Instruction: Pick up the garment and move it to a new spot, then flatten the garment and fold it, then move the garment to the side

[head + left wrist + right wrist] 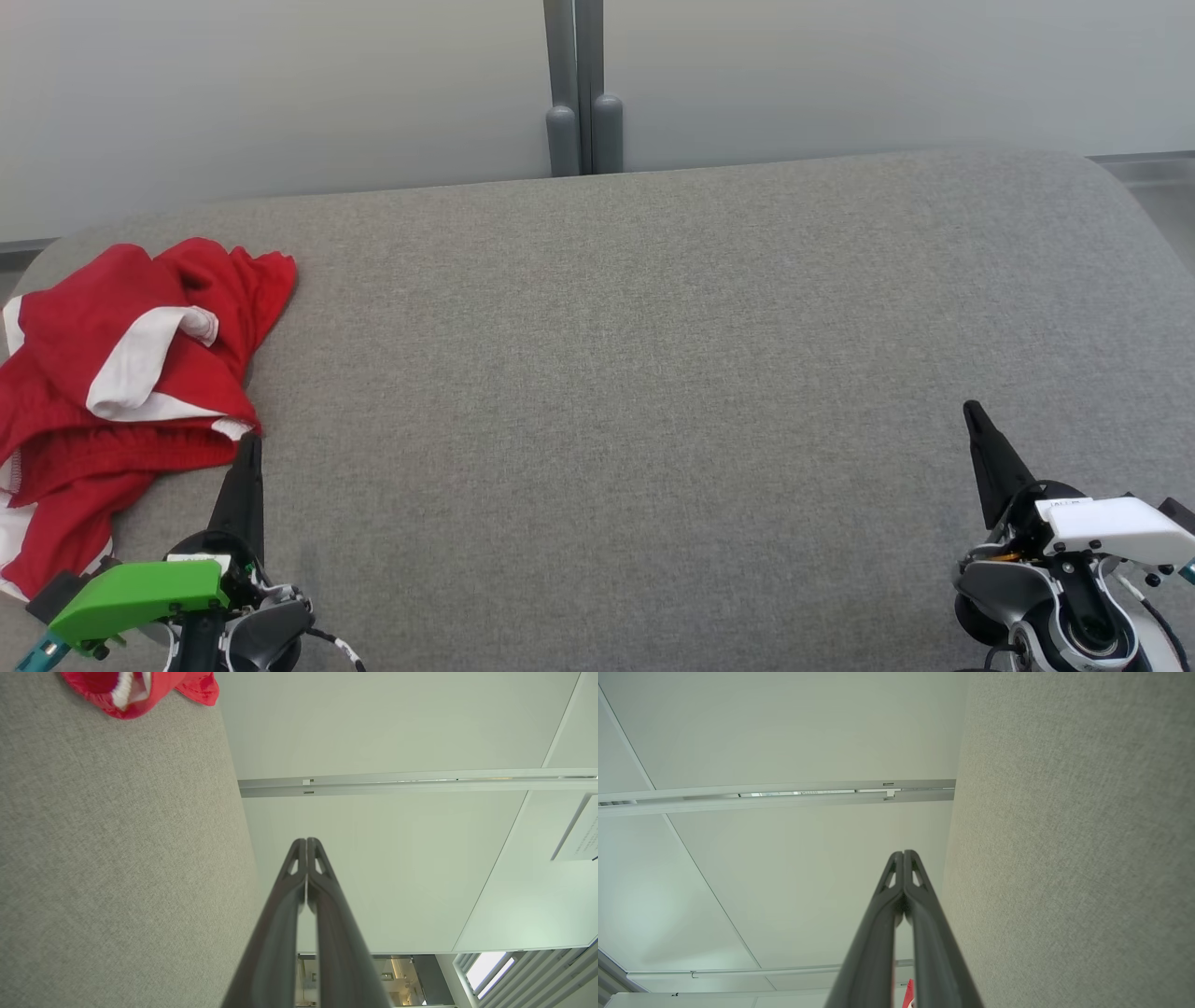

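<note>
Garment [121, 373]: red with white trim, bunched in a loose heap at the left edge of the grey fabric surface [607, 373], up toward its far left corner, with some cloth running past the side of the head view.
Left claw [248, 446]: clenched tight, the two long dark fingers pressed together, and nothing between them.
Left claw and cloth: from the head view the tip sits right at the heap's near hem. The left wrist view shows the red cloth off to one side, apart from the fingers. So there is no grip, and I cannot tell whether it touches.
Left arm: green wrist housing [140, 597] low at the near left corner, fingers pointing almost straight toward the far edge.
Right claw [973, 413]: clenched as well, fingers closed on each other, carrying nothing.
Right arm: white wrist housing [1111, 527] at the near right corner, fingers slanting toward the far edge and a touch leftward over the fabric, well apart from the heap.
Surface: grey woven upholstery, flat, with rounded far corners.
Room: pale wall panels behind the far edge, with a grey post [583, 89] standing at its middle. The left wrist view picks out a metal rail [411, 781] across the panels and a paper notice [579, 830] on the wall.
</note>
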